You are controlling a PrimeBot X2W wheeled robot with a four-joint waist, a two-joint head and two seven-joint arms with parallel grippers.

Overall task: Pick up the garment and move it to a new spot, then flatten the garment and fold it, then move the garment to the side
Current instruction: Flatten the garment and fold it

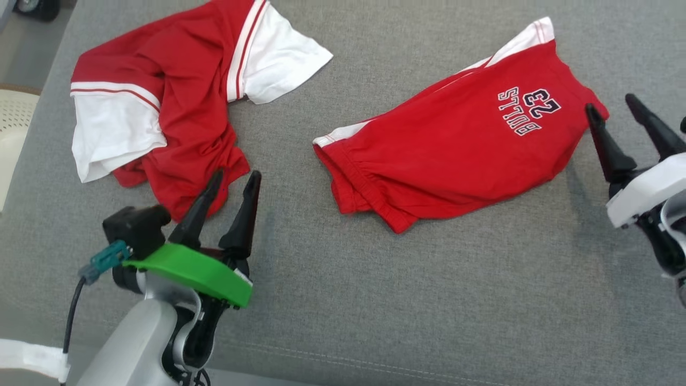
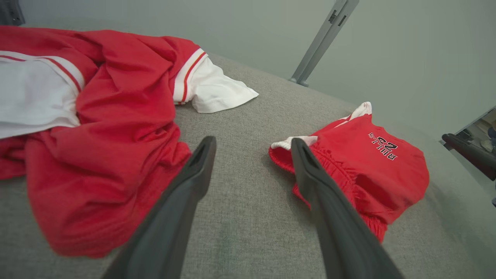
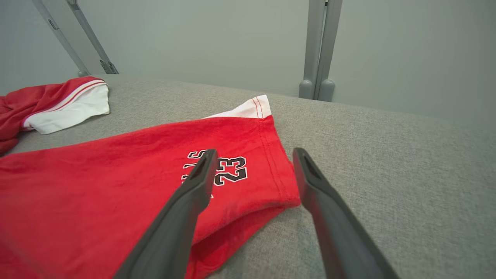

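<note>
Grey cloth bench (image 1: 429,300) w/ crumpled red/white shirt (image 1: 177,107) at its left, folded red shorts (image 1: 455,150) centre-right, left hand (image 1: 236,179) fingers apart & empty by shirt's near edge, right hand (image 1: 611,103) likewise apart & empty beside shorts' right end.

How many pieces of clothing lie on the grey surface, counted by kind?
Shirt, red and white, crumpled: 1
Shorts, red, folded: 1
Total: 2
</note>
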